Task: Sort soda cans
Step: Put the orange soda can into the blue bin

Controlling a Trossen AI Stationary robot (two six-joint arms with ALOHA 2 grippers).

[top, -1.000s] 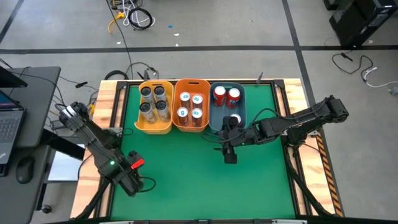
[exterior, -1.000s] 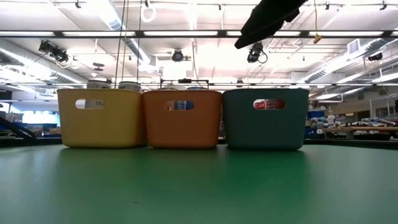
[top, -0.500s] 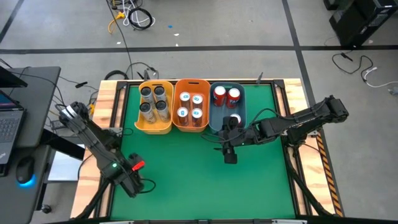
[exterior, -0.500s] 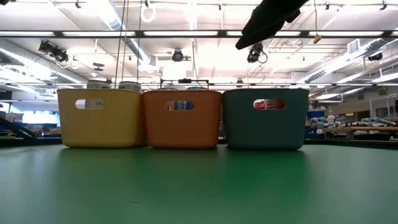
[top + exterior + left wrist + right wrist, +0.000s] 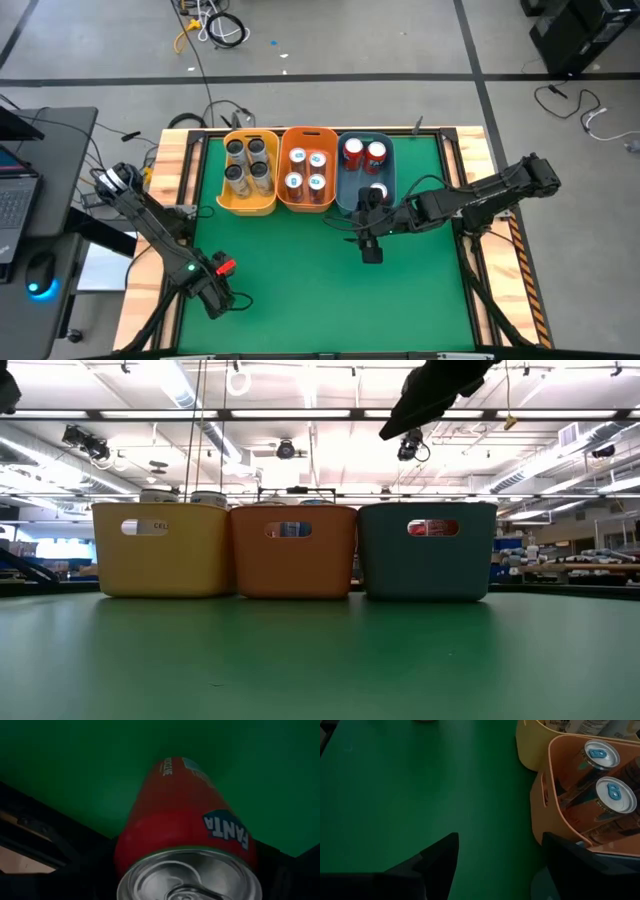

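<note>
Lowered and shifted a little toward the table's front edge since a second ago, with the left gripper (image 5: 222,268) still above the green mat (image 5: 300,270). Jaws closed around a red can (image 5: 185,820), its silver top toward the wrist camera. Elsewhere unchanged.

Hovering just in front of the blue bin (image 5: 390,170), at the middle of the table: right gripper (image 5: 498,840), jaws held well apart, nothing between them.

Lined up side by side along the table's far edge: yellow bin (image 5: 248,207), orange bin (image 5: 308,131) and the blue bin. Four grey cans (image 5: 247,165) standing in the yellow, four cans with blue tabs (image 5: 307,168) in the orange, three red-sided cans (image 5: 363,153) in the blue.

Framed by pale wooden boards (image 5: 160,200) around the mat. Beyond the table's left edge, a dark desk with a laptop (image 5: 15,200) and a mouse (image 5: 40,272). Past the far edge, grey floor with loose cables (image 5: 215,25). Seen level across the mat, a large hall with rows of ceiling lights (image 5: 300,415) behind the bins.
</note>
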